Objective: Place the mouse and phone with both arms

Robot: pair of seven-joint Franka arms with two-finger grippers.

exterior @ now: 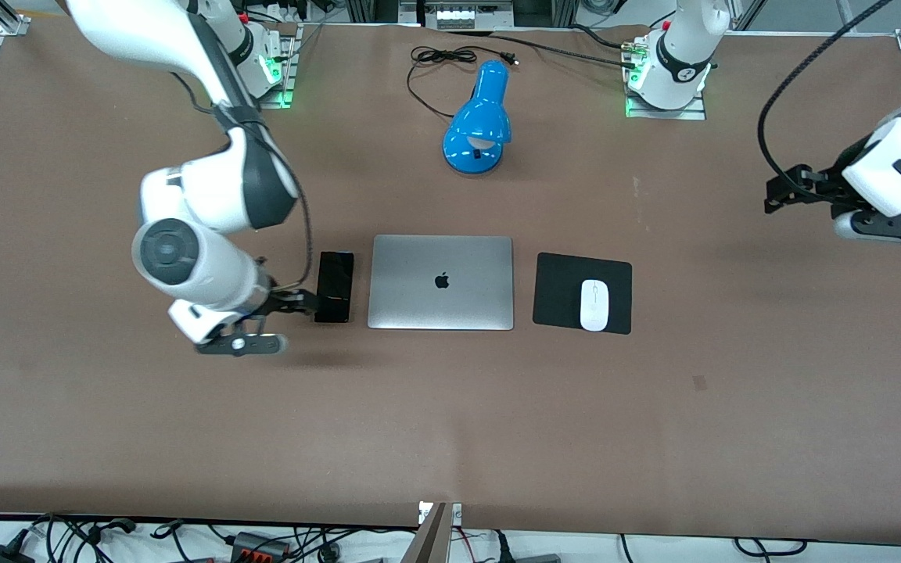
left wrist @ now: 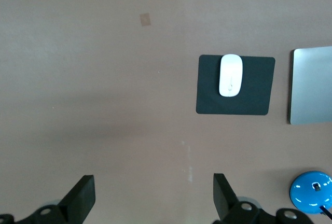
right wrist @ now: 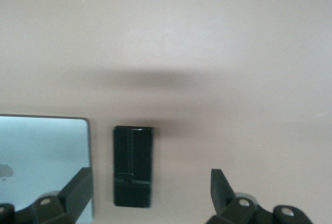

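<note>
Right gripper [exterior: 306, 303] spread, well above phone [exterior: 334, 286] beside laptop [exterior: 441, 282], phone flat on table. Left gripper [left wrist: 154, 195] spread, waits aloft; mouse [exterior: 594, 304] rests on pad [exterior: 558, 291], likely final spot.

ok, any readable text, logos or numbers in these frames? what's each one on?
No readable words or numbers.
Apple logo, no lettering: on the closed laptop lid.
Dark mark on the left arm's base: too small to read.
Phone, mouse, mouse pad, blue lamp: no text visible.

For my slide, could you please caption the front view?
Right gripper open above the phone; mouse on its pad.
</note>
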